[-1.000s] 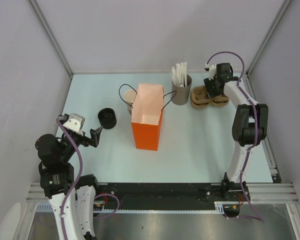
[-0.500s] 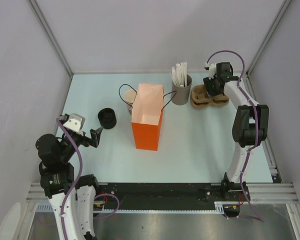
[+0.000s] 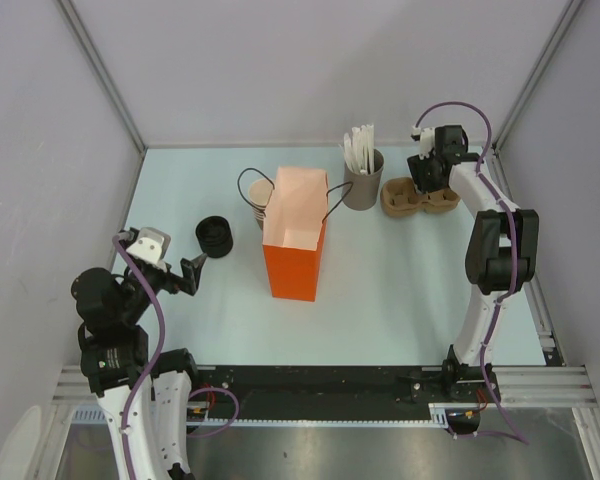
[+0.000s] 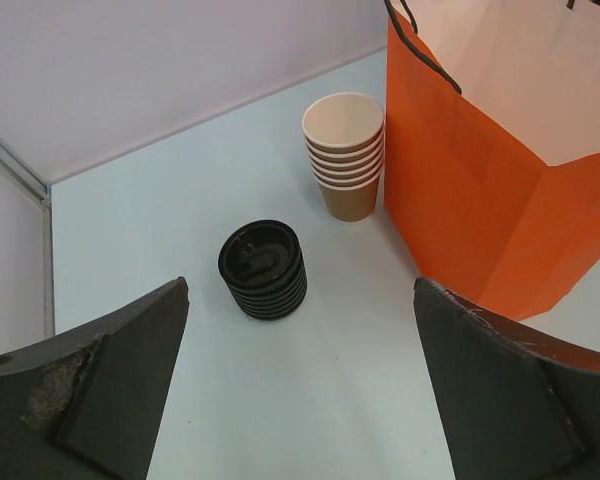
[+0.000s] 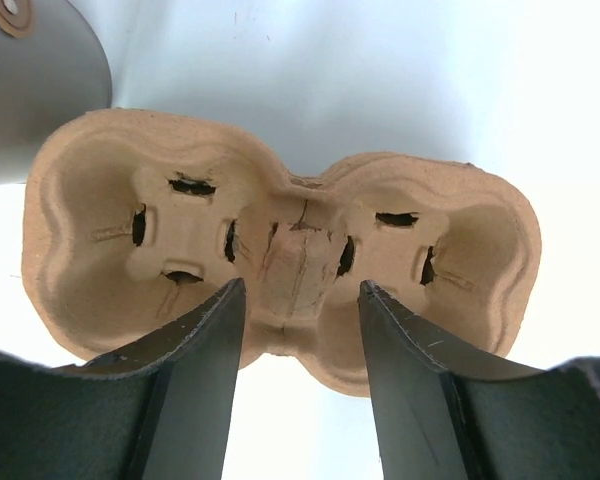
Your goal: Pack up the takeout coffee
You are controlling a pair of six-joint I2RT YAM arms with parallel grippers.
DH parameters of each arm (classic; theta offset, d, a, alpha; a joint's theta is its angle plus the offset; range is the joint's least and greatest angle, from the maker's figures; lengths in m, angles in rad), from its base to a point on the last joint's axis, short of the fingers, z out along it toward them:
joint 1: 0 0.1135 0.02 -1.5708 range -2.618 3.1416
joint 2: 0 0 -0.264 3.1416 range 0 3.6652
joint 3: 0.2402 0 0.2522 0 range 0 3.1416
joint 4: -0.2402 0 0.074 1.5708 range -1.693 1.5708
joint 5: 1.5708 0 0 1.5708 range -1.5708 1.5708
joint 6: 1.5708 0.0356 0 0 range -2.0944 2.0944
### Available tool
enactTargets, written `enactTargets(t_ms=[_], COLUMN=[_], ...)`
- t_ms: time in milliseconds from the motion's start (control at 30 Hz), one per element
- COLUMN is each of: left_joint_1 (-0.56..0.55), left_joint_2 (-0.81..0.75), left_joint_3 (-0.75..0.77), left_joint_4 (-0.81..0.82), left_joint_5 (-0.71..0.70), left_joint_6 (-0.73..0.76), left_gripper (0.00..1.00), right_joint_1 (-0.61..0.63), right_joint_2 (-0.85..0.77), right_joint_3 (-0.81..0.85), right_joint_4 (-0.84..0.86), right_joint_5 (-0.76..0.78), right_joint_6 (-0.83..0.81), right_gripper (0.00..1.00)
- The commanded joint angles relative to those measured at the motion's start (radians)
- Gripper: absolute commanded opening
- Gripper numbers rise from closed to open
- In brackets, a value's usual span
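Note:
The takeout coffee does not show in any view. An orange paper bag (image 3: 295,245) stands open mid-table, also at the right of the left wrist view (image 4: 490,190). My left gripper (image 3: 193,272) is open above bare table (image 4: 300,400), short of a stack of black lids (image 4: 263,270). A stack of lidless tan cups (image 4: 345,155) stands against the bag. My right gripper (image 3: 423,172) is open at the back right. Its fingers stand apart on either side of the middle ridge of a tan pulp cup carrier (image 5: 290,250), gripping nothing (image 5: 300,300).
A grey holder (image 3: 363,185) with white cutlery stands just left of the carrier (image 3: 420,195), and its wall shows at the top left of the right wrist view (image 5: 30,90). Grey walls close in the table on three sides. The lids (image 3: 216,236) lie left of the bag.
My right gripper's jaws have spread wider over the carrier and the wrist has shifted slightly. The left arm, the bag and the stacks have not moved.

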Motion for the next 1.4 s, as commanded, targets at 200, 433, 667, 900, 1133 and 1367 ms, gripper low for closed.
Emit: enactTargets(t_ms=[200, 433, 667, 900, 1133, 1367], left_joint_1=[0.017, 0.020, 0.021, 0.023, 0.023, 0.024], left_joint_2=[-0.005, -0.006, -0.006, -0.005, -0.005, -0.003], left_joint_3=[-0.006, -0.009, -0.009, -0.009, -0.009, -0.009], left_joint_4=[0.035, 0.035, 0.035, 0.035, 0.037, 0.037], left_joint_5=[0.020, 0.018, 0.020, 0.018, 0.021, 0.021], left_joint_6=[-0.011, -0.011, -0.012, -0.011, -0.012, -0.014], left_gripper=[0.99, 0.99, 0.99, 0.99, 1.00, 0.99], right_joint_1=[-0.006, -0.008, -0.011, -0.011, -0.011, -0.011], right_joint_2=[-0.003, 0.003, 0.011, 0.017, 0.002, -0.024], right_joint_3=[-0.011, -0.011, -0.017, -0.017, -0.011, 0.009], right_joint_4=[0.018, 0.020, 0.026, 0.026, 0.029, 0.014], right_joint_5=[-0.038, -0.041, -0.041, -0.042, -0.042, -0.047], right_joint_6=[-0.003, 0.000, 0.001, 0.003, 0.001, 0.003], right_gripper=[0.54, 0.47, 0.43, 0.37, 0.23, 0.22])
